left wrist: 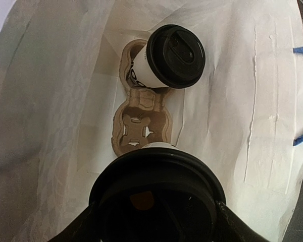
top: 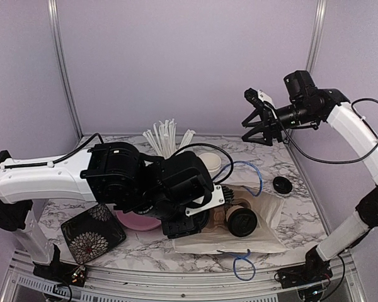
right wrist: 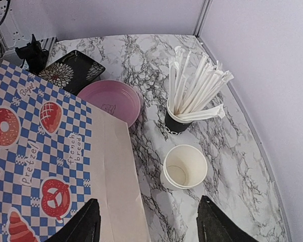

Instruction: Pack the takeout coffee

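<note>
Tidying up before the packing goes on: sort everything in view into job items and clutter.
Job: brown pulp carrier; white paper cup with black plastic lid seated in it; second lidded cup at its near end; blue-checked paper bag; loose round black lid; unlidded white paper cups.
Clutter: black cup of white sticks; pink round bowl; black square floral plate.

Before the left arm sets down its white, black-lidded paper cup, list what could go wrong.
1. The white paper cup with a black lid in the left gripper hides the near end of the brown cardboard carrier, so it may miss the empty slot.
2. The matching cup already seated looks tilted; a nudge could tip it.
</note>
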You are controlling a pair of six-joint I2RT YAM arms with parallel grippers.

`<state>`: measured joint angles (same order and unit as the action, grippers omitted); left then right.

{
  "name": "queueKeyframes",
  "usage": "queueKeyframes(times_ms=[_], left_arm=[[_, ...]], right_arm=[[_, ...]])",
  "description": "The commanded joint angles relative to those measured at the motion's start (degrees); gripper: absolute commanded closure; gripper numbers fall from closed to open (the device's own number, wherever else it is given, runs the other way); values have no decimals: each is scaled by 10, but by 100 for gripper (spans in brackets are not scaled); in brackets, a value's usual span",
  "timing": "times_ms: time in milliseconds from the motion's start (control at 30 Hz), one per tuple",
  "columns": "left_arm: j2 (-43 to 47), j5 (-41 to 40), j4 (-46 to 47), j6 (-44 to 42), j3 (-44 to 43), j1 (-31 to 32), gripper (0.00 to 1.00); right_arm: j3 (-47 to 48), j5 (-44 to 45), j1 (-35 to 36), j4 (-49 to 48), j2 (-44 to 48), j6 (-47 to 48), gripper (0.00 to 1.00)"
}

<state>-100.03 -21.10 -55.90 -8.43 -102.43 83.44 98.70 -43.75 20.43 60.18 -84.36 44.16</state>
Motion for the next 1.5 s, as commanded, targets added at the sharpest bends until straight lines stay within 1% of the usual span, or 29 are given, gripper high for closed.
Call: queueKeyframes(times_ms=[0,133,267,367,467,600,733,900,1100,1300,1467], left_arm=[[18,-20,-19,-6,-6,6,41],[13,-25,-13,-13,-14,12,41],[7,-47,21,-35,-5,19,42],[2,-64,39,-61,-6,24,42],[-4,-62,53,-95,-5,29,42],[-19,-64,60,-134,-2,33,42],[-39,-92,68,-166,5,34,42],[-41,-108,96,-198,24,33,42],[-44,-109,123,-236,42,33,42],[-47,-74,139,-272,48,27,42],[-55,-74,144,-294,55,17,42]], right_arm=[[-12,19,-5,-39,-21,-32,37],[-29,32,-5,-49,-36,-30,38],[-49,55,-5,-78,-54,-46,38],[-58,60,-6,-94,-82,-59,39],[-53,64,-6,-95,-122,-65,41],[-51,60,-7,-100,-167,-75,43],[-50,44,-6,-102,-211,-78,46],[-48,26,-7,-97,-234,-73,47],[-46,1,-6,-96,-245,-80,47],[-39,3,-6,-83,-274,-85,48],[-43,-3,-5,-81,-286,-88,49]])
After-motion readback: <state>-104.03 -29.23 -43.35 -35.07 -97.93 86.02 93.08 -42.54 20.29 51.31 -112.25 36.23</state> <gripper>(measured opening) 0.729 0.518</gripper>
